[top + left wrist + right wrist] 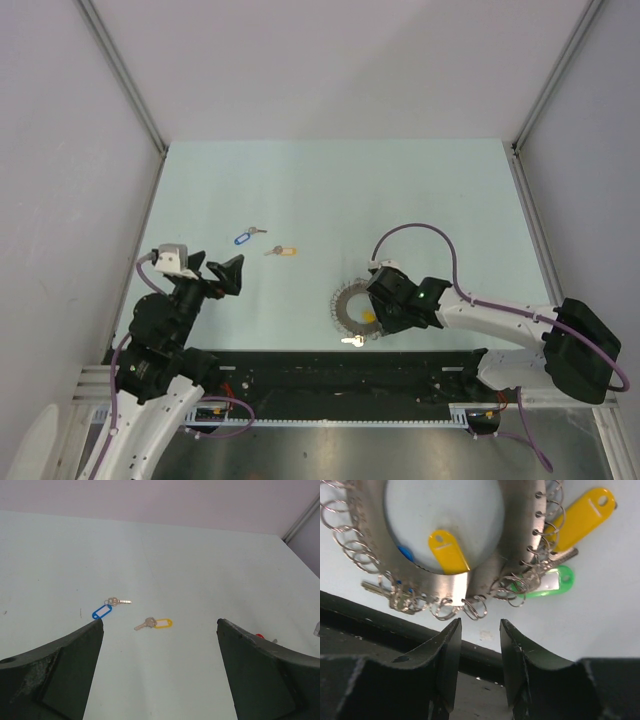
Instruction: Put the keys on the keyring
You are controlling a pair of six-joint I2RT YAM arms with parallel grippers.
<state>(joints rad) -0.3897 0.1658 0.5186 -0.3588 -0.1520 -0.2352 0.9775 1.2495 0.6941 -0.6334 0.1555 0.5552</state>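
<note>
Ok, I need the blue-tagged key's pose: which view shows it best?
The left wrist view: the blue-tagged key lies close and unobstructed. The top view shows it tiny; the right wrist view shows only the ring.

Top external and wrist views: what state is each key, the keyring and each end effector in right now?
keyring, flat on the table, ungripped, tagged keys hanging on it.
blue-tagged key, loose on the table, off the keyring.
yellow-tagged key, loose beside it, not touching.
left end effector, wide open, empty, short of both loose keys.
right end effector, narrowly open, empty, at the keyring's edge.
</note>
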